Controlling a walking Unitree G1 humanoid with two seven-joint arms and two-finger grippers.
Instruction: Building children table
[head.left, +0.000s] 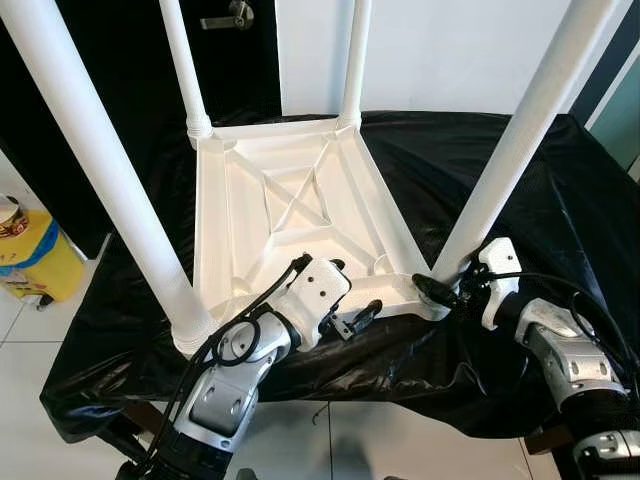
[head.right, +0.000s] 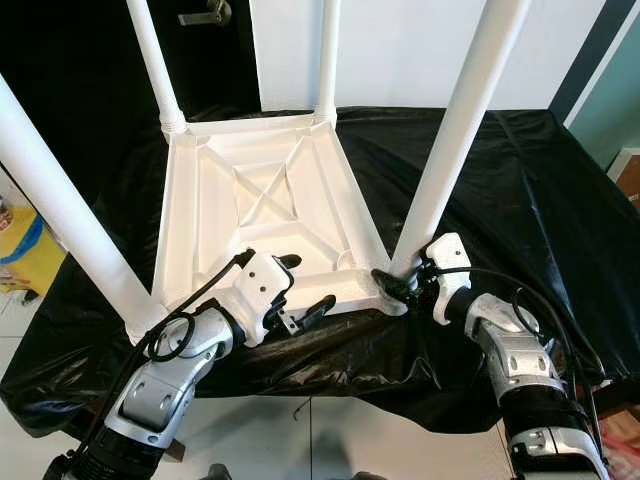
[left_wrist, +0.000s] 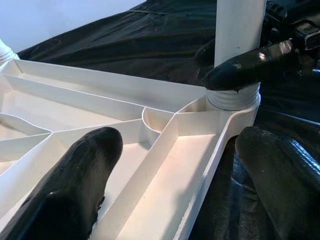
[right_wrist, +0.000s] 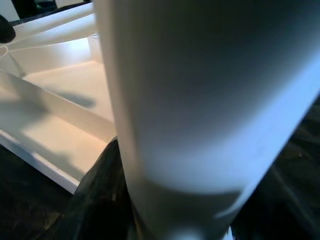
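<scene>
- The white children's table (head.left: 290, 215) lay upside down on a surface draped in a black plastic sheet (head.left: 560, 200), its ribbed underside facing up like a shallow tray with nothing inside.
- 4 white legs stood at its corners, their long axes rising upward and splaying outward: 2 at the far corners, 2 at the near corners.
- The right gripper (head.left: 442, 290) was at the near right corner of the upturned top, its fingers closed around the base of the near right leg (head.left: 520, 135), just above the socket.
- The left gripper (head.left: 352, 300) sat at the near edge of the upturned top, fingers spread apart; in the left wrist view, one finger (left_wrist: 70, 185) lay over the ribbed inside and the other outside the rim.
- A yellow container (head.left: 35, 255) stood on the tiled floor (head.left: 20, 420) beyond the sheet's left edge.
</scene>
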